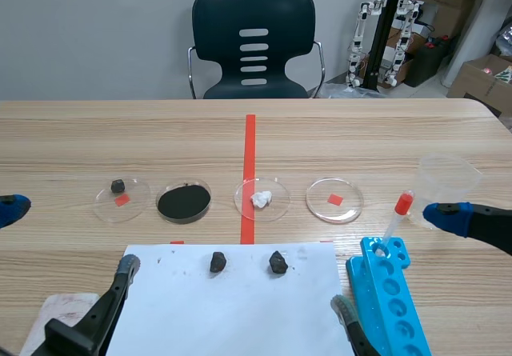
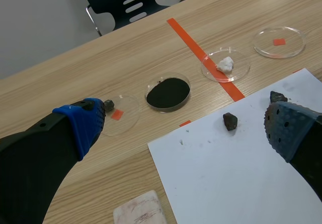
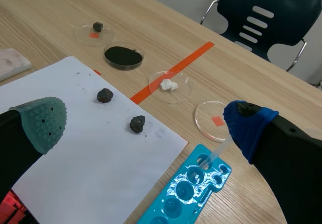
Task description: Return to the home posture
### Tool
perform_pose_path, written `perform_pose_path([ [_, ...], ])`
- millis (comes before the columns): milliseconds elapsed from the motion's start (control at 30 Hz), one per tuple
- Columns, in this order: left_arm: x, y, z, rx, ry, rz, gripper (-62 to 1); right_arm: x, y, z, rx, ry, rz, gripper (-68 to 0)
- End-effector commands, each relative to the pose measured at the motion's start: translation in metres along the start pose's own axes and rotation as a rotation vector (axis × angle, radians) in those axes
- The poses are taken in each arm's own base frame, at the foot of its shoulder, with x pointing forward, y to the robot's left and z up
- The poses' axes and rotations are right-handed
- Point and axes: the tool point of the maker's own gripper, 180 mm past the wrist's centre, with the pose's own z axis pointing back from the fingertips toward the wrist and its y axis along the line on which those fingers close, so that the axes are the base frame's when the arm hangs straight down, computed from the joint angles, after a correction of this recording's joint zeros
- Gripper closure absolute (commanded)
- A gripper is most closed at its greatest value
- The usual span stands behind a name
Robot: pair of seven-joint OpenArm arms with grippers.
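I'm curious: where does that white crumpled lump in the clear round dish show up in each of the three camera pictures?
Scene view: the white crumpled lump lies in its clear round dish, mid-table, over the orange-red tape line.
Left wrist view: the lump lies beyond the white paper sheet, on the tape.
Right wrist view: the lump lies beyond the paper, on the tape.
Shared landmark: the round dish of black powder beside it.
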Motion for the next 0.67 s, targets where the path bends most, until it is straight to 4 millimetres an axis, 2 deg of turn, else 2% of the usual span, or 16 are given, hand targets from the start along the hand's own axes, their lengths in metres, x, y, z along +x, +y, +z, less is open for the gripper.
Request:
perform_pose_path([
  [0,0.0098,-0.0009,-0.0010,-0.001,-0.032,0.006,-62.3,0.0112,-0.0038,-0.0019,-0.012,-0.039,0.005,-67.9],
  [633,0.0084,-0.0010,-0.0009,-0.001,-0.024,0.006,-62.3,0.0112,-0.0038,-0.0019,-0.012,-0.039,0.005,-67.9],
])
